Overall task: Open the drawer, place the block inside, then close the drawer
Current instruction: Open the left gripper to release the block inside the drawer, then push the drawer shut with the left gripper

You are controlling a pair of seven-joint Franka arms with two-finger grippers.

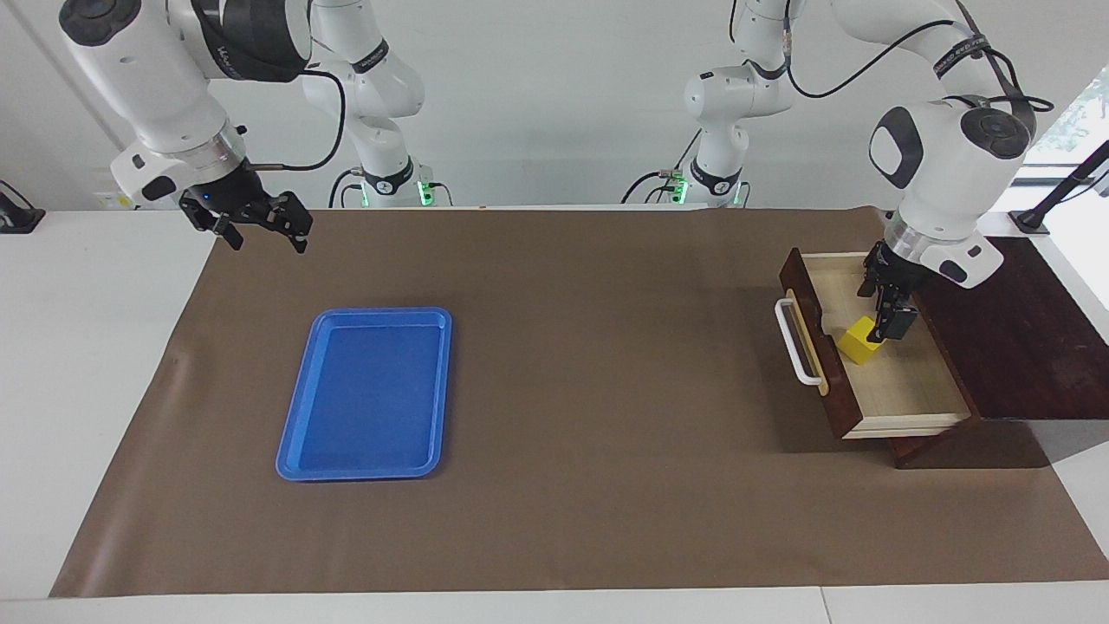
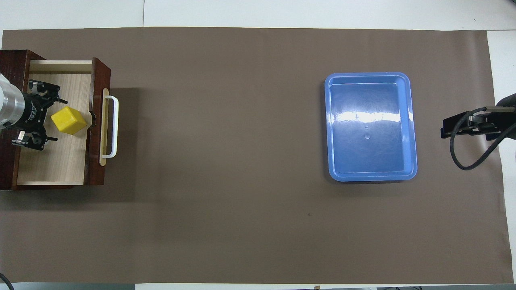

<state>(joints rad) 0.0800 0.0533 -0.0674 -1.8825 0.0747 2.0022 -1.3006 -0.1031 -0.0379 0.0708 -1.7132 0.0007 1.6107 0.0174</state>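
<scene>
Facing view: the dark brown wooden drawer (image 1: 901,390) with the white bar handle stands pulled open at the left arm's end of the worktop (image 1: 606,364). The small yellow cube block (image 1: 859,340) sits inside on its pale floor. The left gripper (image 1: 888,322) hangs in the drawer just beside the block; it is open, not clamping it. The right gripper (image 1: 264,232), fingers apart, waits over the worktop's edge, well apart from the drawer.

Overhead view: the block (image 2: 69,120) lies in the drawer (image 2: 52,165), near its handle (image 2: 114,126). A flat blue plastic tray (image 2: 409,129) lies well apart from the drawer.

Left pincer (image 1: 885,322) open beside block (image 1: 859,340) inside open drawer (image 1: 901,390).
</scene>
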